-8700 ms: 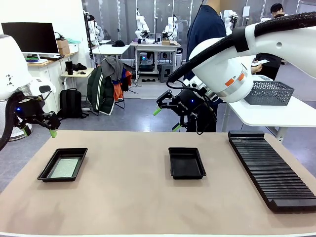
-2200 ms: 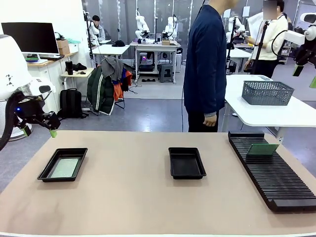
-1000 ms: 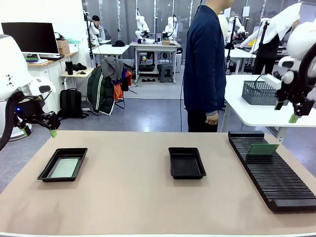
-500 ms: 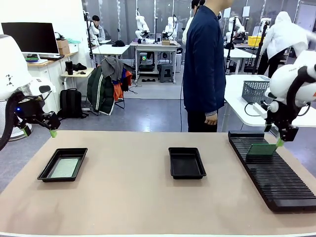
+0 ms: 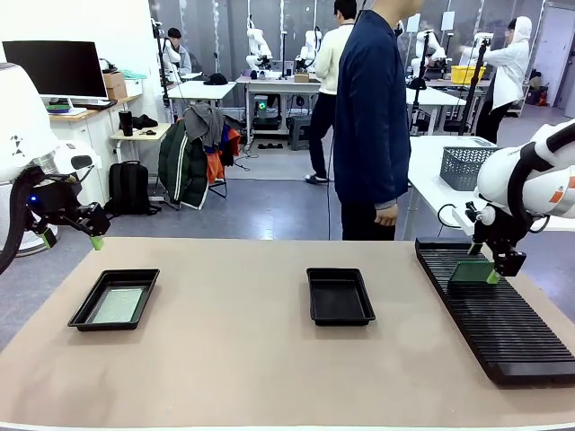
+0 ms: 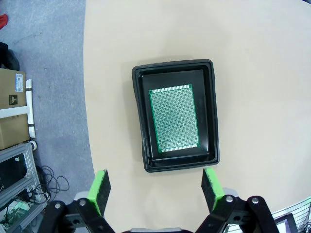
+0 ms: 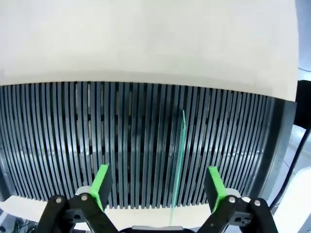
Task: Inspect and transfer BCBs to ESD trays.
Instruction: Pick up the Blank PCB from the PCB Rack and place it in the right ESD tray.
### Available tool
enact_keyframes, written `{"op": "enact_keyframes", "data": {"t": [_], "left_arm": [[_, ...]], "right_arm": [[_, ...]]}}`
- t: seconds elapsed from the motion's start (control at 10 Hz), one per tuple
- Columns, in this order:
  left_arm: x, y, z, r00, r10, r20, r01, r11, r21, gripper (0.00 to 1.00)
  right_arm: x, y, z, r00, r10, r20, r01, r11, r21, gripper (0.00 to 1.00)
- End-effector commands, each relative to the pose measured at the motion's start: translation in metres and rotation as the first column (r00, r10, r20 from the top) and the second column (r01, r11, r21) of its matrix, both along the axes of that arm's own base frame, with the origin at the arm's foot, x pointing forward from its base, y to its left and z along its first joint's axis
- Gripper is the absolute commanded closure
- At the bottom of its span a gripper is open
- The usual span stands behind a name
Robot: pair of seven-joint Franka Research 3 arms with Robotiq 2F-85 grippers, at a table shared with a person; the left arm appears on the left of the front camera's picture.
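- Far left, the left end effector (image 5: 70,240) hangs over the edge of the surface (image 5: 234,359), jaws spread wide and holding nothing.
- Below it, the left ESD tray (image 5: 90,310) holds a flat BCB (image 5: 119,305) lying on its floor. We judge that transfer done.
- At centre, the middle ESD tray (image 5: 340,321) sits bare, and we take it to be the next destination.
- At right, an upright BCB (image 5: 467,272) stands on edge in a slot of the slotted rack (image 5: 503,332).
- The right end effector (image 5: 483,269) is low at that board, its fingers apart. In its wrist view the board's edge sits off-centre between them, not gripped.
- We judge the pick-up to be the step in hand. The next move calls for closing squarely on the board's faces and lifting it straight out of the slot, clear of the ribs, before inspection and the carry to the middle tray.
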State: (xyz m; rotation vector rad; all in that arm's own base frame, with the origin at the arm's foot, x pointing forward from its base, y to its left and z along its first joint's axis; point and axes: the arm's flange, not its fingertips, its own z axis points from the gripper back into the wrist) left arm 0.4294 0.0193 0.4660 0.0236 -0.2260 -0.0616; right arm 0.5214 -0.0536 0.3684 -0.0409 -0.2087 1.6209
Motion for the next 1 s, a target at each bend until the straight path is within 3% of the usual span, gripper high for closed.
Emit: {"op": "enact_keyframes", "data": {"t": [0.0,0.2,0.9], "left_arm": [[-0.0005,0.0002,-0.0010,1.000,0.001,0.004,-0.001,1.000,0.001,0.00],[-0.0005,0.0002,-0.0010,1.000,0.001,0.004,-0.001,1.000,0.001,0.00],[-0.0005,0.0002,-0.0010,1.000,0.001,0.004,-0.001,1.000,0.001,0.00]], "right_arm": [[0.0054,-0.0061,-0.0063,0.999,0.000,0.038,0.000,1.000,0.012,0.00],[0.0012,-0.0015,-0.0025,1.000,-0.006,0.002,0.006,1.000,0.001,0.00],[0.0012,-0.0015,-0.0025,1.000,-0.006,0.002,0.006,1.000,0.001,0.00]]}}
